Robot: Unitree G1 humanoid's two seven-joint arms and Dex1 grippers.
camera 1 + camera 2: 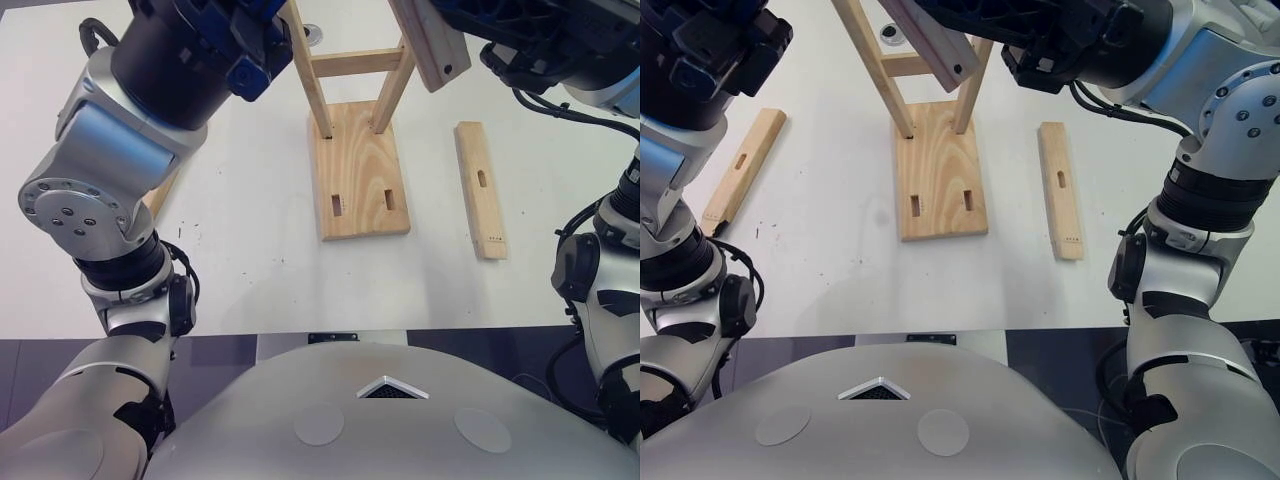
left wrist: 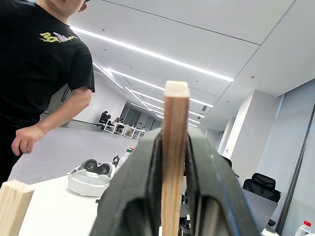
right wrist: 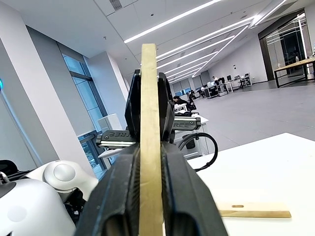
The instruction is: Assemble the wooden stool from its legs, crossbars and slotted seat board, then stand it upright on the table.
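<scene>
Our left gripper (image 2: 174, 147) is clamped on a loose leg, held upright in the air. Our right gripper (image 3: 152, 177) is closed around a separate leg (image 1: 430, 40), held in the air just beside a two-leg frame. The frame, joined by a crossbar (image 1: 355, 62), stands at the far end of the seat board (image 1: 365, 175). The board lies flat on the worktop (image 1: 250, 230), its two near slots (image 1: 338, 204) unfilled. We judge that a sideways tug from the left gripper could wrench the loose leg against the right gripper. The raised leg could also knock the frame as it swings in. The wrist views show both clamps squarely on wood, which the head views hide behind the arms. The eye views alone show where the legs meet the board. The right eye view shows a loose leg (image 1: 743, 168) lying at the left, and another (image 1: 1061, 190) lies at the right.
</scene>
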